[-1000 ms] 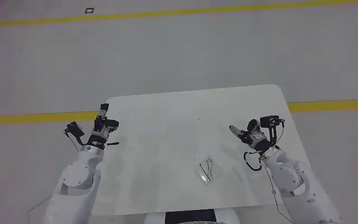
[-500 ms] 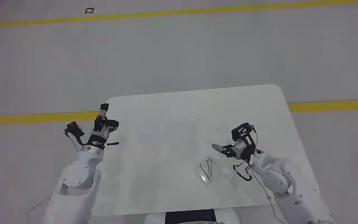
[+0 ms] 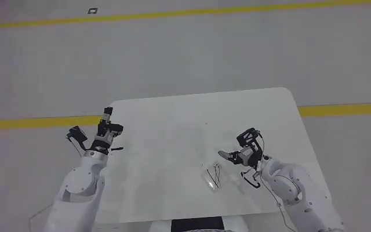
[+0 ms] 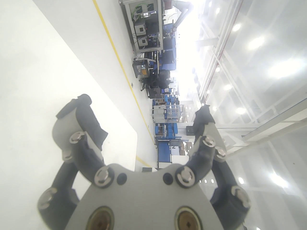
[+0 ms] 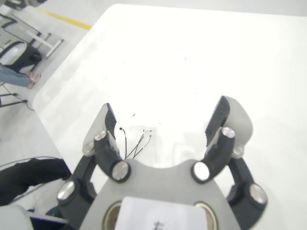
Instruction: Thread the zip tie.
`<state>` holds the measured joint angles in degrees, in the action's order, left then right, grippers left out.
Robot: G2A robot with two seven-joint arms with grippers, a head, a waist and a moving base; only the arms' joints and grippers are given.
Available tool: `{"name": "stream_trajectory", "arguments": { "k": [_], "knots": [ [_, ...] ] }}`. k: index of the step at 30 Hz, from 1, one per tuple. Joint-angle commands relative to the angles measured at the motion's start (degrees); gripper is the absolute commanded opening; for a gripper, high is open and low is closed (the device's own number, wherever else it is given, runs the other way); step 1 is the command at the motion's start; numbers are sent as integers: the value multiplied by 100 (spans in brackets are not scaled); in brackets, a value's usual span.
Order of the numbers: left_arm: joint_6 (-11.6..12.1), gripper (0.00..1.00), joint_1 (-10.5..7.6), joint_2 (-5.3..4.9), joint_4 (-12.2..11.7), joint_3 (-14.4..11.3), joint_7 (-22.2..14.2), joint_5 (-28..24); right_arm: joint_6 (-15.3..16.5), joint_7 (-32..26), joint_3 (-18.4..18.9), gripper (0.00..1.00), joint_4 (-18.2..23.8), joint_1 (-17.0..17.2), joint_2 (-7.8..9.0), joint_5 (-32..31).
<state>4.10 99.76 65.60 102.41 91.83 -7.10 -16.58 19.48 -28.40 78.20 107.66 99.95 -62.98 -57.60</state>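
At the worktop's (image 3: 174,127) left edge the left arm stands bent at the elbow, forearm raised, and its left gripper (image 3: 106,118) points level and away over the worktop's far-left corner. Seen from its own wrist, the left gripper (image 4: 144,106) is spread wide with nothing between its dark fingers (image 4: 86,120). One finger lies against the white worktop (image 4: 36,60), the other against the bright hall beyond.

Right of centre, close to the worktop's near edge, lie the zip ties (image 3: 215,173) — a few thin black strands, crossed over one another. They rest flat on what seems to be a clear plastic sleeve (image 3: 211,181), though its outline is faint against the white surface.

Just to the right of the strands, the right arm comes in low from the near-right corner with its forearm angled toward the middle of the worktop. The right gripper (image 3: 228,155) is just beside the zip ties and slightly farther from the robot than they are. In the right wrist view the right gripper (image 5: 165,108) is wide apart and holds nothing, its ribbed pads (image 5: 217,118) facing each other above the bare worktop (image 5: 168,48). The zip ties (image 5: 134,144) show below it, close to one finger rather than midway between the two, and their small heads point toward the worktop's middle. That finger does not touch them.

Yellow floor lines (image 3: 174,13) run across the grey floor beyond the worktop — one far off, one level with its sides.
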Motion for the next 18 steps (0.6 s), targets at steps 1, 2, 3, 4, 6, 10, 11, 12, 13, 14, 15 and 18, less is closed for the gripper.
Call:
{"name": "stream_trajectory", "arguments": {
  "k": [1,2,3,4,6,10,11,12,13,14,15,18],
  "knots": [
    [0,100,0,0,0,0,0,0,0,-195,-61,100,80,-26,31,-61],
    [0,100,0,0,0,0,0,0,0,-359,-127,100,135,-56,51,-78],
    [0,100,0,0,0,0,0,0,0,-450,-176,100,181,-91,64,-107],
    [0,100,0,0,0,0,0,0,0,-522,-219,100,195,-115,74,-110],
    [0,100,0,0,0,0,0,0,0,-679,-364,100,300,-198,96,-219],
    [0,100,0,0,0,0,0,0,0,-1030,-714,100,477,-316,136,-302],
    [0,100,0,0,0,0,0,0,0,-1065,-744,100,491,-331,142,-320],
    [0,100,0,0,0,0,0,0,0,-1065,-744,100,491,-331,142,-320],
    [0,100,0,0,0,0,0,0,0,-1065,-744,100,491,-331,142,-320],
    [0,100,0,0,0,0,0,0,0,-1065,-744,100,491,-331,142,-320],
    [0,100,0,0,0,0,0,0,0,-1065,-744,100,491,-331,142,-320],
    [0,100,0,0,0,0,0,0,0,-1065,-744,100,491,-331,142,-320]
  ]
}}
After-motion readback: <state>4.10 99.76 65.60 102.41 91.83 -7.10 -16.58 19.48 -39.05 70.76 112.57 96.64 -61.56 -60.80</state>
